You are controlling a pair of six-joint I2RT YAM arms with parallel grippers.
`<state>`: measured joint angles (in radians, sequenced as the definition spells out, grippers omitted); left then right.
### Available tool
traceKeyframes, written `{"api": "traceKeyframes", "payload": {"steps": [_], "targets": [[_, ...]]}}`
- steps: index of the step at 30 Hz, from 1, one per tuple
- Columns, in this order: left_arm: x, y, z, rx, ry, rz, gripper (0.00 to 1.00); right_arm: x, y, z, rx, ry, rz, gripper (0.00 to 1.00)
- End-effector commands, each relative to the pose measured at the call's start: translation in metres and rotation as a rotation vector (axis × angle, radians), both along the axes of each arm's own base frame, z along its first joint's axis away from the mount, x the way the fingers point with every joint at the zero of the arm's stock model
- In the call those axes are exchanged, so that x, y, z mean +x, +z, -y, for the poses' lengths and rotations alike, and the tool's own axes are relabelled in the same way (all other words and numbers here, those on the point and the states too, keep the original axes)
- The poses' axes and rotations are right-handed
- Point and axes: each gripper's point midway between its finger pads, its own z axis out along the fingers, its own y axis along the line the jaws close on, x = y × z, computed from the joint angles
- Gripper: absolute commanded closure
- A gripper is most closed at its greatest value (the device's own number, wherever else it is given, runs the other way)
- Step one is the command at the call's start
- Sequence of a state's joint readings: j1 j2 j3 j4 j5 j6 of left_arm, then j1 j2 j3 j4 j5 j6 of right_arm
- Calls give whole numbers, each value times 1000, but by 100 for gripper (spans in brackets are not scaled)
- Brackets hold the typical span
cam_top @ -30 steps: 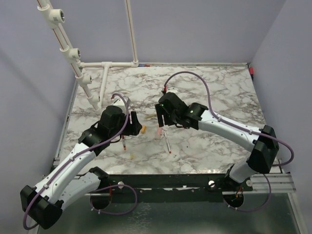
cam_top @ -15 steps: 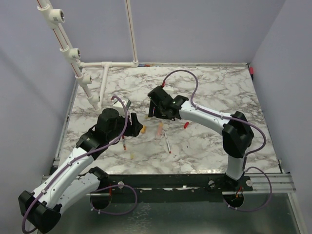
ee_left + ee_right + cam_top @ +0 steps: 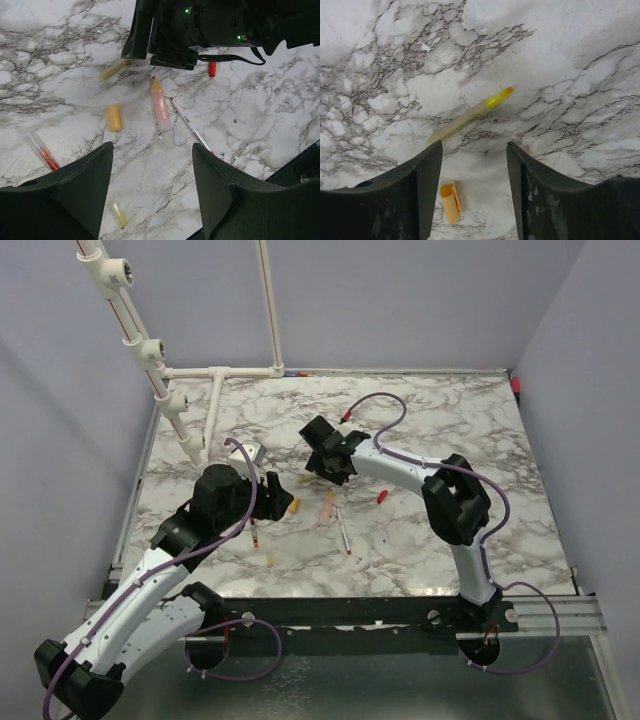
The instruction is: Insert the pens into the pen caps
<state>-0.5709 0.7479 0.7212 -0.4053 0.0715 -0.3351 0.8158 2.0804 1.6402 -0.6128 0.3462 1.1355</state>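
In the right wrist view, a pen with a yellow tip (image 3: 470, 115) lies slantwise on the marble just beyond my right gripper (image 3: 474, 150), which is open and empty. An orange pen cap (image 3: 450, 202) lies on the table between its fingers. The left wrist view shows the same yellow pen (image 3: 114, 70), the orange cap (image 3: 114, 117), a salmon-pink pen (image 3: 160, 105), a thin grey pen (image 3: 190, 125), a red cap (image 3: 212, 68), a red pen (image 3: 44, 154) and a small yellow cap (image 3: 119, 214). My left gripper (image 3: 152, 150) hangs open above them, holding nothing.
From above, the right gripper (image 3: 322, 458) and left gripper (image 3: 280, 498) sit close together mid-table, with the salmon pen (image 3: 328, 504) and red cap (image 3: 381, 496) beside them. White pipework (image 3: 215, 390) stands at the back left. Purple cables loop over both arms.
My right arm has swung left and farther back, off the salmon pen and over the yellow pen, its jaws narrowing a little. The left gripper has hardly moved.
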Motion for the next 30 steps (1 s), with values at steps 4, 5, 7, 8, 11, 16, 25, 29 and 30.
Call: {"api": "traceKeyframes", "payload": {"steps": [4,5,7,8,11,16,25,29,30], "targets": [[-5,1,4,-14,-36,17,35,15,-29,6,-18,-113,-35,45],[-5,1,4,-14,-37,17,35,16,-31,7,-21,-119,-36,45],[-5,2,4,-16,-39,20,35,19,-35,8,-25,-126,-31,46],[-5,2,4,-16,-37,20,35,21,-36,7,-26,-129,-28,47],[-6,2,4,-16,-39,20,35,25,-40,7,-39,-133,-30,48],[-6,2,4,-16,-39,20,34,27,-49,11,-60,-136,-46,50],[-5,0,5,-14,-42,15,34,15,-69,23,-124,-99,-90,63],[-5,0,5,-12,-40,14,34,7,-78,34,-182,-70,-110,69],[-5,-1,5,-11,-39,13,34,6,-79,37,-197,-62,-112,70]]}}
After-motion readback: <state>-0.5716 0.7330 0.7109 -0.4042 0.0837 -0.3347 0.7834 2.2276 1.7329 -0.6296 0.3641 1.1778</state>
